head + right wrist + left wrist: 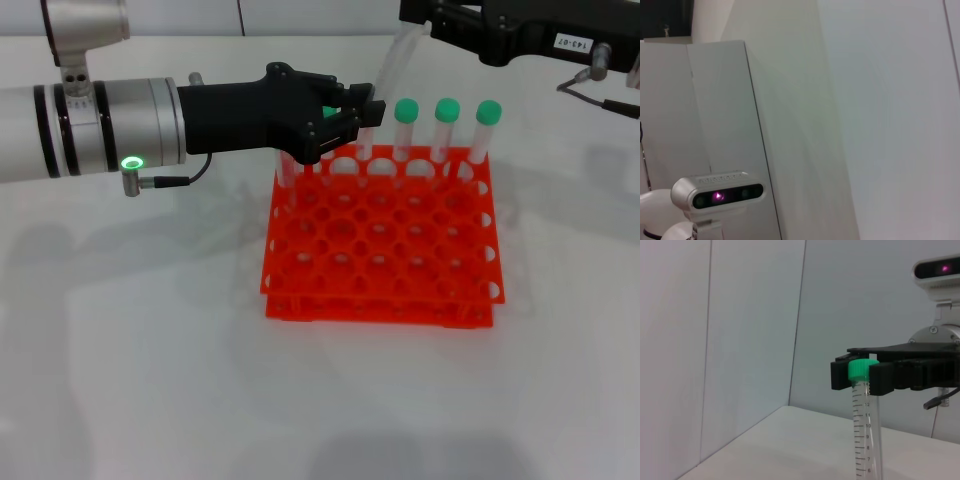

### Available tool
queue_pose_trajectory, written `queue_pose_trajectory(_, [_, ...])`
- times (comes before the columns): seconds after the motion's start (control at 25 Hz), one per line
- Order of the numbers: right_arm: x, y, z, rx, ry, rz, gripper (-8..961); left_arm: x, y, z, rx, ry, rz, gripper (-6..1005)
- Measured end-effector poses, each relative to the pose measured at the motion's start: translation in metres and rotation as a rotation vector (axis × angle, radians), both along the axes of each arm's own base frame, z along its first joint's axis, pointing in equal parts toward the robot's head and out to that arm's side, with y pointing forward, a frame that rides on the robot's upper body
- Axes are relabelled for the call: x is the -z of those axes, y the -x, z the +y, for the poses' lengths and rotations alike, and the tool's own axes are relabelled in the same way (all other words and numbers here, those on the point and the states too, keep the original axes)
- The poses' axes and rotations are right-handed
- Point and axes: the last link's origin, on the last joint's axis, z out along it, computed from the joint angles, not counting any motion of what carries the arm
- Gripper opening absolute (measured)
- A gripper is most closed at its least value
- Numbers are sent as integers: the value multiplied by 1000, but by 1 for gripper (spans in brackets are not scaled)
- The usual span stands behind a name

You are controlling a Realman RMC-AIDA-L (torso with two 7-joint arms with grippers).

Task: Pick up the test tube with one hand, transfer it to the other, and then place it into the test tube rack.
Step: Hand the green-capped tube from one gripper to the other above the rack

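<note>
The orange-red test tube rack (380, 250) stands mid-table. Three green-capped tubes (447, 109) stand in its back row on the right; more clear tubes stand at the back left, their caps hidden behind my left gripper. My right gripper (418, 25), the one with the white number label, is high above the rack's back edge. It is shut on the green cap of the test tube (394, 60), which hangs tilted below it. The left wrist view shows this grip (860, 375) and the tube (865, 425). My unlabelled left gripper (362, 115) is nearly shut over the rack's back-left holes, gripping the tube's lower end.
The white table (150, 380) stretches around the rack. The silver left arm (90, 125) reaches in from the left. The right wrist view shows only a wall, a cabinet and my left wrist camera (717, 195).
</note>
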Motion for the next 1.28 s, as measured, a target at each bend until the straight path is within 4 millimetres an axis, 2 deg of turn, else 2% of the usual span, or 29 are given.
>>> queue_pose_trajectory(1.04, [-1,1,0,-5,2,-2,266,7,-3,-4,16,42,26,185])
queue_pose_trajectory(1.16, [-1,0,-1,-4,1,-2,266,6,-3,-4,-1,51,14,392])
queue_pose_trajectory(1.28, [-1,0,-1,-4,1,-2,266,5,-4,-4,-16,57,4,518])
